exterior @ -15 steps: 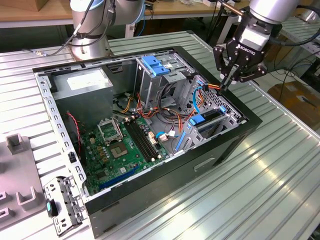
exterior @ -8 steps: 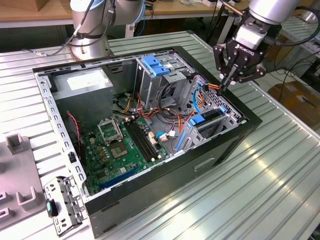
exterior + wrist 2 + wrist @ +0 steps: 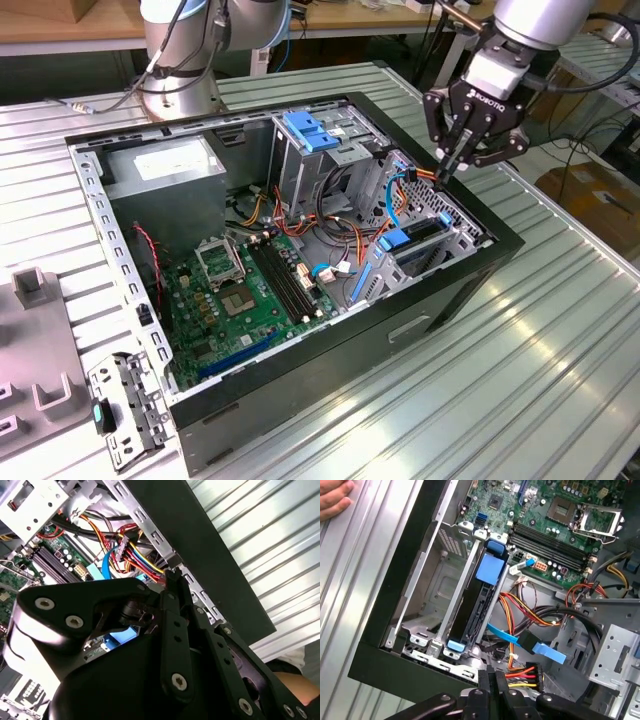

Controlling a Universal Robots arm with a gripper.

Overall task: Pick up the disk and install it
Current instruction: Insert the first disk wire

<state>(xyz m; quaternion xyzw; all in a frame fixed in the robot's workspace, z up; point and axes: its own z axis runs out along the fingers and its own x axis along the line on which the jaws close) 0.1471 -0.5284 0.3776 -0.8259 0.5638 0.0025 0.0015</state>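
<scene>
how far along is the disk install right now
Mostly done, it seems: the disk stands on edge in its bay inside the computer case, blue rails showing. The gripper is above the case's edge by the cable bundle, fingers closed and apparently holding a power cable. Whether the disk is fully seated or cabled cannot be told.

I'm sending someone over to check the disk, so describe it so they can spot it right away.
Look inside the open black computer case, in the metal bay at the exterior view's right, below the gripper. The disk stands on edge there between blue rails, unlike the motherboard lying flat nearby.
</scene>
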